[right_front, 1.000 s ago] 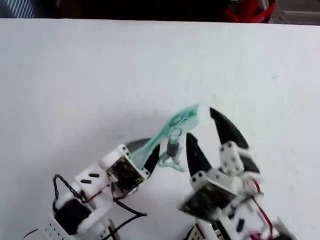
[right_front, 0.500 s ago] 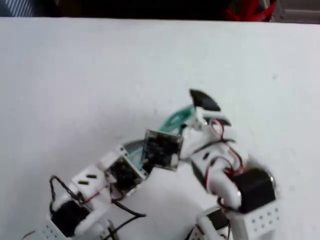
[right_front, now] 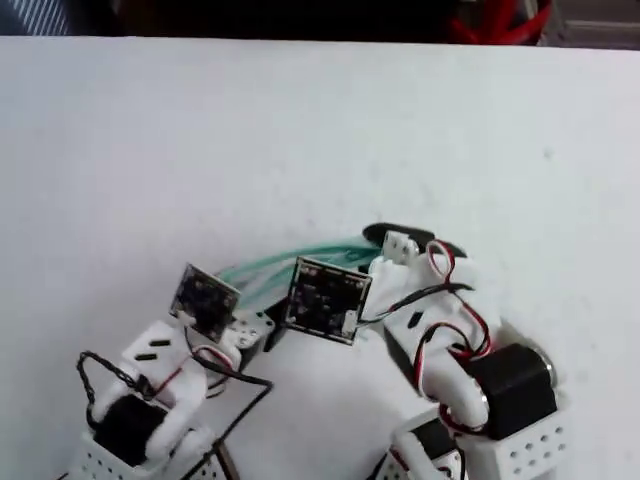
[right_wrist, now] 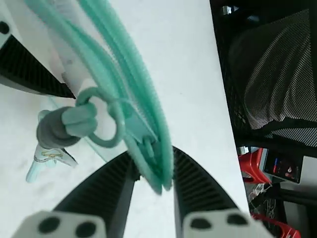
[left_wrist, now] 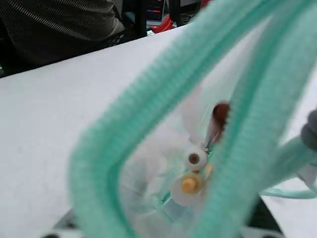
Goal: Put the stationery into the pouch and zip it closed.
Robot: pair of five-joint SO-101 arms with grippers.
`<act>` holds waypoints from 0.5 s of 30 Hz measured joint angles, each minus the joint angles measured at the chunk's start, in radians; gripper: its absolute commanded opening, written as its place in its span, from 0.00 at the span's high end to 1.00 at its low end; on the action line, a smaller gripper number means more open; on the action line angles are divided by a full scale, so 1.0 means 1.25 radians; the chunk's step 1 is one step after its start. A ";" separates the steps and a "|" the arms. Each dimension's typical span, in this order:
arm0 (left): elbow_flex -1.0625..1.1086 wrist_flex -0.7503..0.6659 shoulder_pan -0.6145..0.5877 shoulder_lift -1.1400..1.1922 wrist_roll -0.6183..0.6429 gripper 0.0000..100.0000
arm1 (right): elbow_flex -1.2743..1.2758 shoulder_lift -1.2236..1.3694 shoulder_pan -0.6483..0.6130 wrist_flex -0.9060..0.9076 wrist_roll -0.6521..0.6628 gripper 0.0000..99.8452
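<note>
The clear pouch with its teal zipper [right_front: 270,268] hangs stretched between the two arms near the table's front. My right gripper [right_wrist: 153,164] is shut on the zipper's end; it sits at the pouch's right end [right_front: 395,240]. The zipper pull's ring [right_wrist: 106,124] carries a grey charm [right_wrist: 54,130]. A black finger [right_wrist: 29,74] of my left gripper presses on the pouch's other end. Seen from the left wrist, the pouch mouth [left_wrist: 163,94] gapes open, with pen ends [left_wrist: 193,158] inside.
The white table [right_front: 150,130] stretches wide toward the back and both sides. A red object [right_front: 500,20] lies beyond the far edge. A black mesh chair [right_wrist: 277,74] stands off the table.
My right gripper, open beside the pouch a second ago, has swung over and shut on its far end. The pouch now lies flatter and stretched. The left arm shifted left and tipped up.
</note>
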 measured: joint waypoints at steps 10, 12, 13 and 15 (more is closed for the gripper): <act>-0.158 0.113 -0.070 0.010 0.005 0.74 | 0.075 -0.124 -0.085 -0.001 -0.244 0.98; -0.162 0.114 -0.070 0.010 0.005 0.74 | 0.118 -0.164 -0.129 -0.001 -0.255 0.98; -0.162 0.114 -0.070 0.010 0.005 0.74 | 0.142 -0.188 -0.155 -0.001 -0.260 0.98; -0.162 0.115 -0.070 0.010 0.005 0.74 | 0.183 -0.233 -0.207 -0.012 -0.275 0.98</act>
